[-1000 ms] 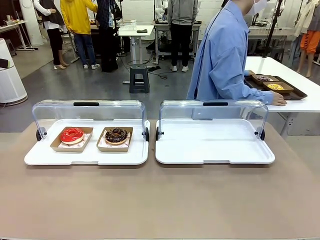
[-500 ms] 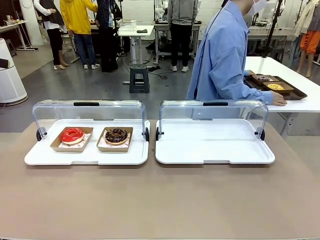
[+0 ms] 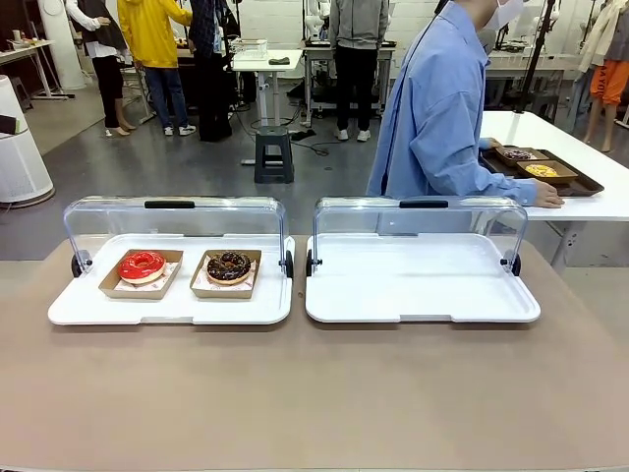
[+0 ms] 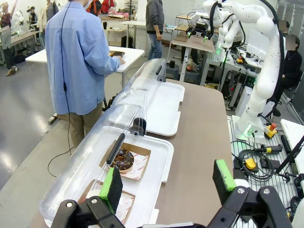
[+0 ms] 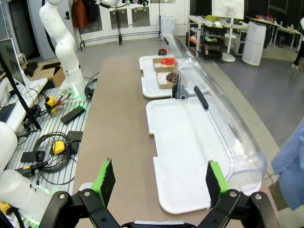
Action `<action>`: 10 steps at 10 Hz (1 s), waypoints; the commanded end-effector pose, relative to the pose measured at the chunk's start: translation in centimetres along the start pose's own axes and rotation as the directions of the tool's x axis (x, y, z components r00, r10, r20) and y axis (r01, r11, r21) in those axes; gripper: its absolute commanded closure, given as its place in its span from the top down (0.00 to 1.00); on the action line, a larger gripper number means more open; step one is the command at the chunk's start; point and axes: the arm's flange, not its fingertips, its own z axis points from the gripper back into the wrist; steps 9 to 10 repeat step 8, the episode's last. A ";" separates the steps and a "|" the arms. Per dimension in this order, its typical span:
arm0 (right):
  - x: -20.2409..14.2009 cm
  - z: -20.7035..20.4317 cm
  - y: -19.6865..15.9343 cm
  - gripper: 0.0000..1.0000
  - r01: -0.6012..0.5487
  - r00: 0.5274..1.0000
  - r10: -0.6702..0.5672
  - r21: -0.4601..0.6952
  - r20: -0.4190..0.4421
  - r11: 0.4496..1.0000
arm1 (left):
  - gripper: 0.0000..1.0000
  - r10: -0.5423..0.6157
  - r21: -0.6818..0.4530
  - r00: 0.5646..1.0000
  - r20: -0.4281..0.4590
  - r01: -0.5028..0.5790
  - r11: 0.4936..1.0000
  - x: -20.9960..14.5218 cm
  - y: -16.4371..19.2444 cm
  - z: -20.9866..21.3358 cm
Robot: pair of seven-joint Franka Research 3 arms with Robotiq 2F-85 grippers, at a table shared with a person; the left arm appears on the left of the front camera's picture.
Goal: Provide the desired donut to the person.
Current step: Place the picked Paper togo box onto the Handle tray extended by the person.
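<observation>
Two donuts sit in the left tray [image 3: 69,313] on the counter [image 3: 314,393]: a red-glazed donut [image 3: 142,265] at left and a chocolate donut [image 3: 229,266] just beside it to the right, each in its own shallow cardboard boat. Which one is wanted cannot be told yet.

The left claw [image 4: 167,185] hangs above the near edge of that tray, fingers spread wide and empty, with the chocolate donut straight ahead and below. The left arm is judged the nearer. The right claw [image 5: 158,183] is likewise wide open and empty, over the bare right tray [image 3: 324,313], the donuts well away along the counter.

Both clear lids [image 3: 175,218] stand raised at the trays' far side, leaving approach from above and the near side free.

The person [image 3: 442,108] stands past the counter's far edge, turned away to a side table [image 3: 600,177], one hand [image 3: 546,200] on a dark tray [image 3: 580,187] there.
</observation>
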 end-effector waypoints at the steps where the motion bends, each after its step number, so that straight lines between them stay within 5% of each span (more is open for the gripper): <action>1: -0.1 0.0 0.1 1.00 0.002 1.000 -0.002 0.011 0.003 1.000 | 1.00 -0.006 -0.001 1.000 0.009 0.006 1.000 0.1 -0.1 0.2; 10: -0.1 0.0 0.1 1.00 0.002 1.000 -0.002 0.011 0.003 1.000 | 1.00 -0.006 -0.001 1.000 0.009 0.006 1.000 0.1 -0.1 0.2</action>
